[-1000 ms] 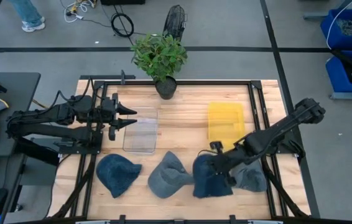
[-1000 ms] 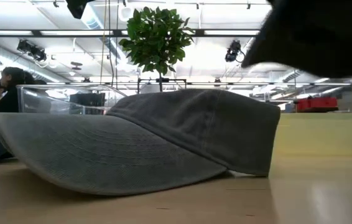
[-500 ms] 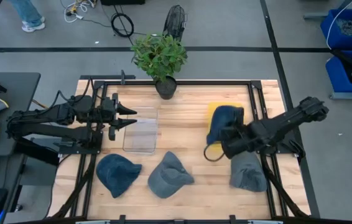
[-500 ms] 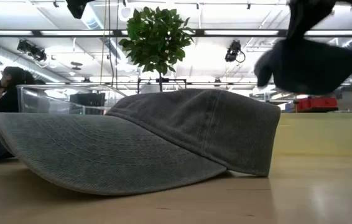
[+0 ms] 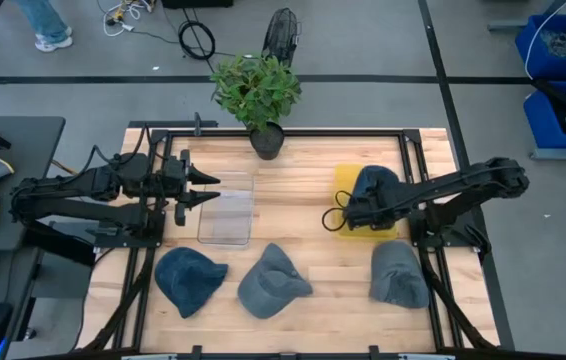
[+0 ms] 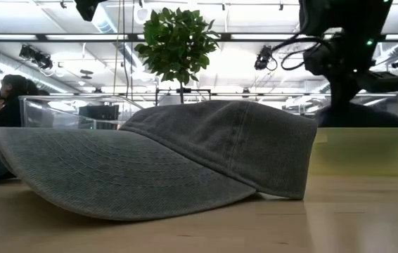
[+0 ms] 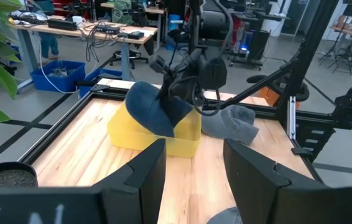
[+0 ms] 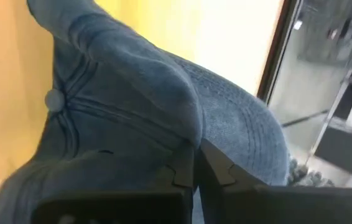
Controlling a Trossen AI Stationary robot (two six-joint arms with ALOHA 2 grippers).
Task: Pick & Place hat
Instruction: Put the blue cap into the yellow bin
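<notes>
Left gripper [image 5: 208, 190] idles open beside the clear bin [image 5: 227, 211], while the right gripper [image 5: 348, 212], pinching the blue hat [image 5: 375, 186] over the yellow bin [image 5: 341, 183], should lower it fully inside before releasing.

A robotics lab or workshop. A wooden table [image 5: 293, 170] in a black metal frame stands on a grey floor marked with black tape, with cables [image 5: 195, 38] and blue bins [image 5: 561, 75] around it. Beyond are desks [image 7: 83, 28] crowded with equipment, ceiling lights and a seated person [image 6: 10, 98].
</notes>
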